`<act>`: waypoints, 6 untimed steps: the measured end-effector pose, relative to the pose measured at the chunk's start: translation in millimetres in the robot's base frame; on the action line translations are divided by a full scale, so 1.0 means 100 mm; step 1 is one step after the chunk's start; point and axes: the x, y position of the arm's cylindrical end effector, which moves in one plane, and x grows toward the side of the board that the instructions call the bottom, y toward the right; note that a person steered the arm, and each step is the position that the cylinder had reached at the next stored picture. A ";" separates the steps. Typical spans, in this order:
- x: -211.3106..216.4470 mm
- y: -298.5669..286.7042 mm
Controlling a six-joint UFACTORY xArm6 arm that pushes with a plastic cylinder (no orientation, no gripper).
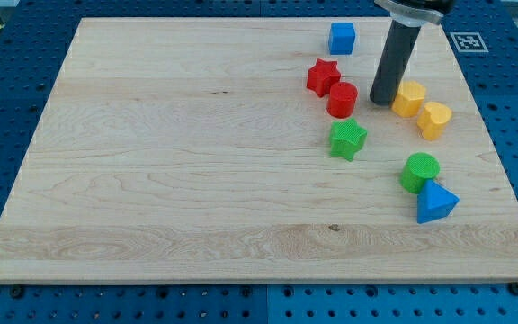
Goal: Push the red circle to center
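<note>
The red circle (342, 99) lies on the wooden board (178, 153), right of the board's middle. A red star (323, 76) touches it at its upper left. My tip (382, 100) stands just to the circle's right, a small gap apart, and close to the left of a yellow hexagon block (409, 98). A green star (348, 139) lies just below the red circle.
A blue cube (342, 38) sits near the view's top. A yellow heart block (435, 119) lies right of the hexagon. A green circle (419, 171) and a blue triangle (435, 202) sit at the lower right. The board's right edge is close by.
</note>
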 end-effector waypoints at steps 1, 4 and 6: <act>0.07 0.02; 0.08 0.02; 0.08 -0.50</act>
